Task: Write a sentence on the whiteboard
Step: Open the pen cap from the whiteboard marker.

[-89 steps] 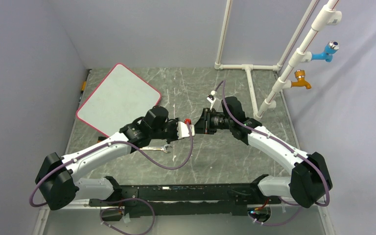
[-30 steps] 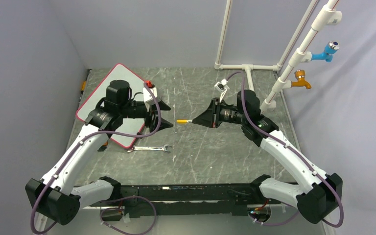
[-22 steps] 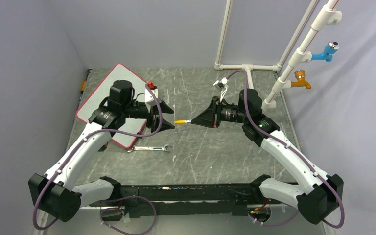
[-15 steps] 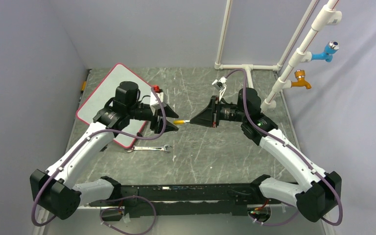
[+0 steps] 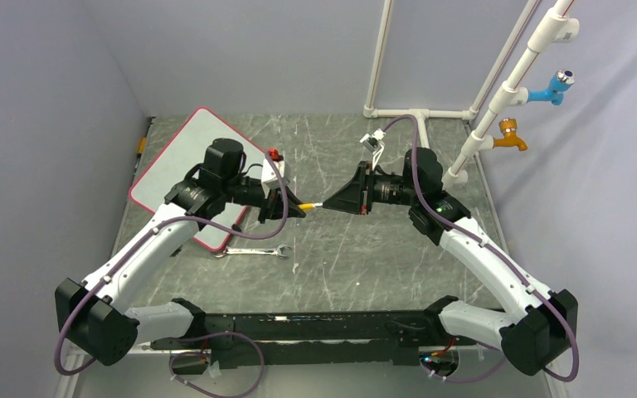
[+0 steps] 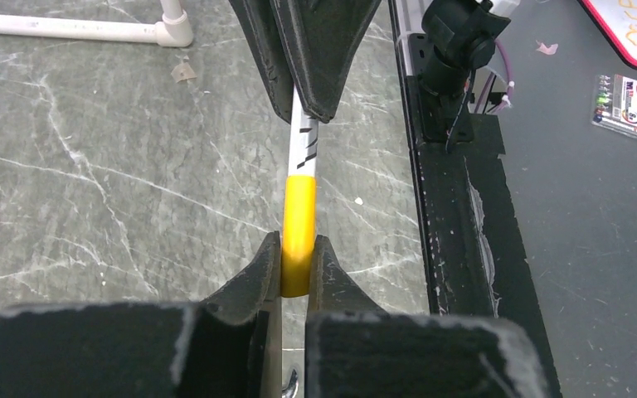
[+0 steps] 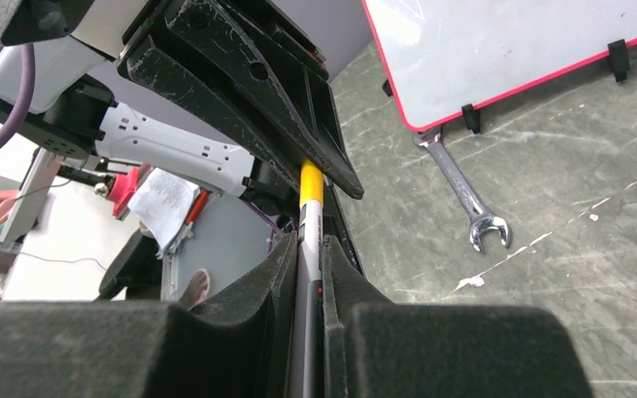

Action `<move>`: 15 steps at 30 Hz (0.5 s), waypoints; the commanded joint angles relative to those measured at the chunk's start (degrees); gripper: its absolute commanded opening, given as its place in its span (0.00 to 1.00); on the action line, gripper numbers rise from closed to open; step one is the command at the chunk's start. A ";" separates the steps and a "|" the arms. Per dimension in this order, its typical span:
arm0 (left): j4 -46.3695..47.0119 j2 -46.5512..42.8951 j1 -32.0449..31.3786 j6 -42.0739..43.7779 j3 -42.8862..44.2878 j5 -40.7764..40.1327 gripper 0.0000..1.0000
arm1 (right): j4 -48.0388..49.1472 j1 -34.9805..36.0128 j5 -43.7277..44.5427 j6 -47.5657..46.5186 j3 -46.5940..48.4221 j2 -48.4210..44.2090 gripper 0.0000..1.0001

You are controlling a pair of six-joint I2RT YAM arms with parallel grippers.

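Top view. Found the left gripper (image 5: 294, 207) closed down on the yellow cap end of a marker (image 5: 308, 205). Found the right gripper (image 5: 328, 204) pinched shut on the white barrel end of the same marker, tip to tip with the left gripper, marker level between them and clear of the table (image 5: 365, 257). Located the whiteboard (image 5: 187, 162) flat on the table behind the left gripper, to its left and farther from the bases, partly under that arm's wrist. Noted a wrench (image 5: 255, 250) on the table just to the near side of the left gripper, beside the board's near corner.

Left wrist view. Saw the left gripper (image 6: 297, 249) with both pads pressed against the yellow cap of the marker (image 6: 299, 215), no gap either side. Saw the right gripper (image 6: 305, 104) straight ahead, clamped on the printed white barrel.

Right wrist view. Saw the right gripper (image 7: 307, 249) nearly fully closed, fingers tight on the barrel of the marker (image 7: 310, 207). Saw the left gripper (image 7: 332, 178) ahead, covering the far end of the yellow cap. Placed the whiteboard (image 7: 506, 50) beyond and to the right of these fingers, black clips on its red rim, and the wrench (image 7: 464, 199) just off its corner.
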 commanded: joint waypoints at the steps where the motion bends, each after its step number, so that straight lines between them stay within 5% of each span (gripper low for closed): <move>1: 0.70 -0.57 -0.49 2.29 2.03 -0.62 0.00 | 1.22 0.34 -0.91 -0.92 2.45 -0.69 0.00; 15: -5.91 -0.13 0.33 7.49 2.20 -3.06 0.00 | -6.08 -0.92 -0.67 -3.62 2.13 -5.05 0.00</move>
